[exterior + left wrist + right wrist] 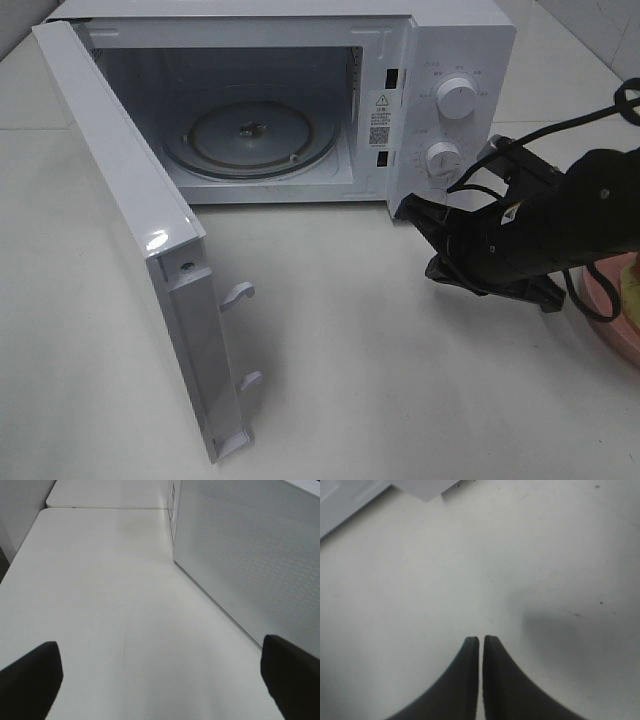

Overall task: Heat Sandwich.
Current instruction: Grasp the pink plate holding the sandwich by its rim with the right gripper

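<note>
Nearest to me is the long white door [130, 230] of a white box-shaped microwave oven [460, 40]. It is swung wide open off the oven's left side, and its two latch hooks stick out over a pale tabletop [380, 390].

Just in front of the microwave oven's control panel hovers the black right gripper [480, 640]. Its two dark fingers are drawn almost together, a hairline apart, with nothing between them. The black left gripper [160, 647] sits low beside a white perforated panel of the microwave oven; I cannot tell whether this is the door or a side wall. Its fingers are spread wide and hold nothing.

To the right of the microwave oven, behind the right arm, the rim of a round pink plate [612, 318] shows. The sandwich cannot be made out. I judge that it lies on that plate, hidden by the arm.

Farther back, the microwave oven's cavity holds a round glass turntable [250, 140] with nothing on it. Two round white knobs [457, 100] sit on the panel to the right of the cavity.

A sandwich is likely to be light, soft and loosely stacked, so it will crush or slide apart under a hard pinch. I would take it gently across the crust edges, through the whole stack.
</note>
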